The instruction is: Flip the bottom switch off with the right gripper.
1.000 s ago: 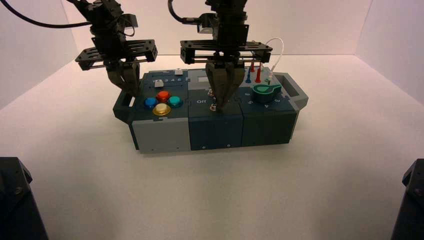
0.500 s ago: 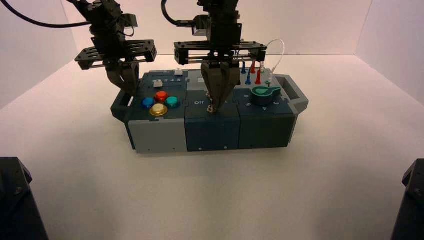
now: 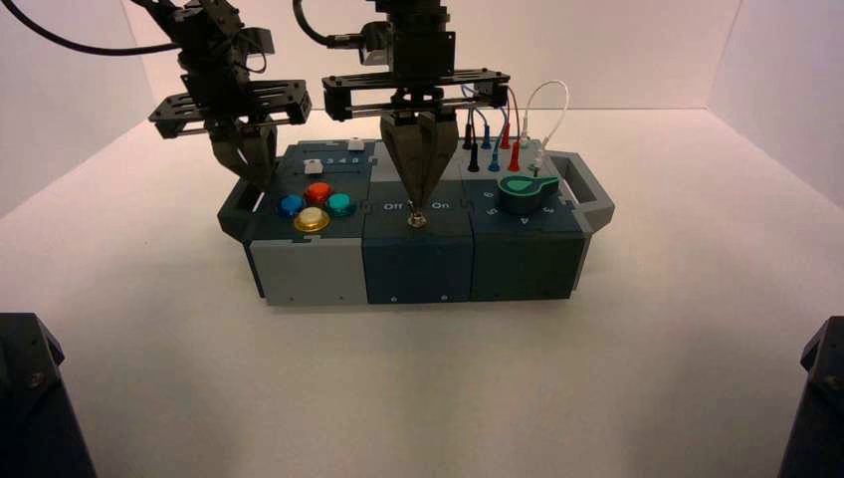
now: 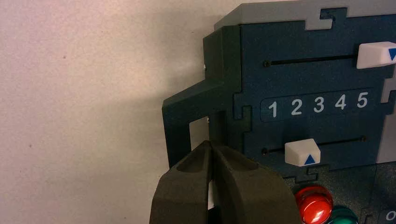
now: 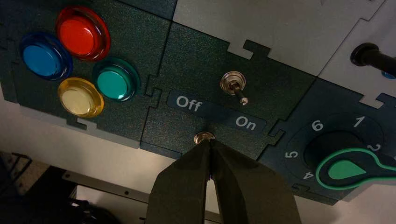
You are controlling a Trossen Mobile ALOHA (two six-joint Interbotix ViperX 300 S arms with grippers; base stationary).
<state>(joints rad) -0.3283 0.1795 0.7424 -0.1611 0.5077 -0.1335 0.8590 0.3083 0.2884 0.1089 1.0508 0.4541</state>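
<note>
Jaws on the right gripper (image 3: 415,206) look pressed together, tips at the bottom switch (image 3: 417,220) on the box's dark middle front panel. High view: vs the earlier pics they've slid left, and the box (image 3: 418,267) got nudged left a bit too, so prob a shove toward Off, imo. Left gripper (image 3: 261,183) is parked by the box's left handle, same spot as b4.

Left wrist view: its jaws are together too.

Right wrist view: tips hide the lever, so idk if it's flipped; 1 more check needed tbh.
</note>
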